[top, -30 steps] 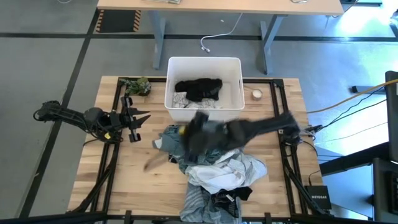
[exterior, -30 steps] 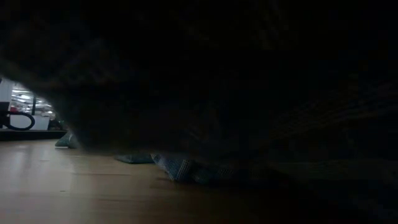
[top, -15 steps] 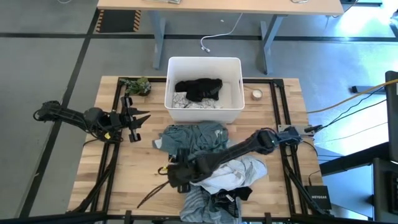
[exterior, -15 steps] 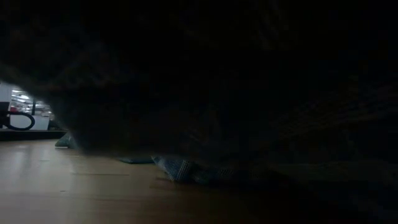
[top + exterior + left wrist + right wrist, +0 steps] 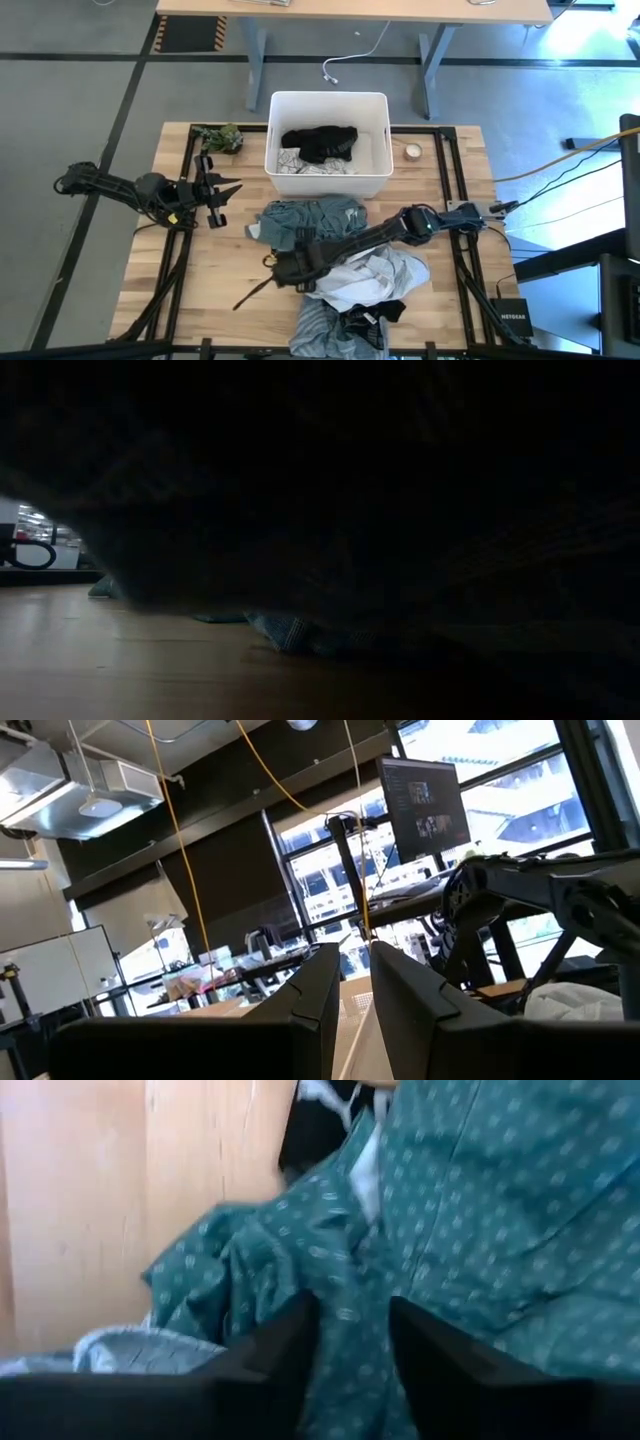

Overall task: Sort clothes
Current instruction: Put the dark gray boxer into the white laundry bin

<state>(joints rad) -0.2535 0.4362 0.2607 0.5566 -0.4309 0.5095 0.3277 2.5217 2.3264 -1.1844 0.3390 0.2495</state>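
While the clothes lie heaped on the near half of the desk, two more garments sit in the white bin at the far side: a black one over a grey-white patterned one. In the heap a teal patterned shirt lies nearest the bin, a white and pale garment in front of it, and a blue-grey striped piece at the near edge. The right gripper reaches across the heap to its left side, low over the teal shirt, jaws apart with the cloth seemingly between them, though contact is unclear. The left gripper waits at the desk's left edge, well apart from the clothes, jaws slightly apart. A small green plant stands left of the bin
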